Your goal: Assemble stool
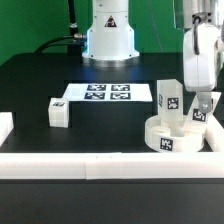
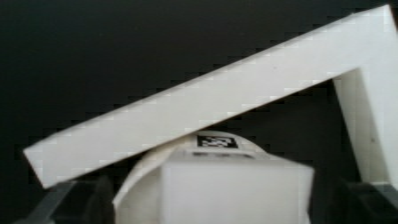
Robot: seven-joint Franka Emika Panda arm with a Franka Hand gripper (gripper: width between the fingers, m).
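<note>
A: How much room is there around the seat (image 1: 170,140)?

B: Little. It sits in the corner at the exterior view's right, close by the front rail (image 1: 100,162). The table (image 1: 30,80) to the left is open, with only a loose leg (image 1: 58,112) and the marker board (image 1: 105,92) on it.

A: And the gripper (image 1: 203,101)?

B: It is over the seat's right side with its jaws wide and a leg (image 1: 200,116) between them. The wrist view shows the fingers (image 2: 63,205) standing off on either side, clamping nothing. The exterior view cannot show that.

A: What does the exterior view add?

B: A second leg (image 1: 168,97), upright on the seat, with its long axis vertical and its tag facing the camera. The wrist view misses it, but shows two rails meeting at a corner beyond the leg.

A: Which way does the leg point?

B: It leans to the right, with its top toward the wrist camera.
</note>
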